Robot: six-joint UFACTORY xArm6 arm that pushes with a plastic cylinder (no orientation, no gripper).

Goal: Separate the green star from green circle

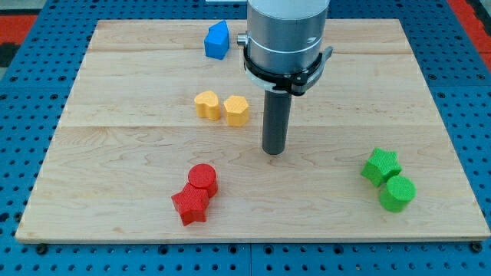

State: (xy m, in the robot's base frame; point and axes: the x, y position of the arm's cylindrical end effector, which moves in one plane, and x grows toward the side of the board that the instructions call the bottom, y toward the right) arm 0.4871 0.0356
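Observation:
The green star (380,165) lies near the view's right edge of the wooden board (115,138). The green circle (397,193) sits just below and right of it, touching it. My tip (274,151) rests on the board near the centre, well to the left of both green blocks and a little above their level. It touches no block.
Two yellow blocks (207,104) (236,110) sit side by side up and left of the tip. A red circle (203,179) and a red star (190,205) touch at the lower left. A blue block (217,41) lies at the top beside the arm body.

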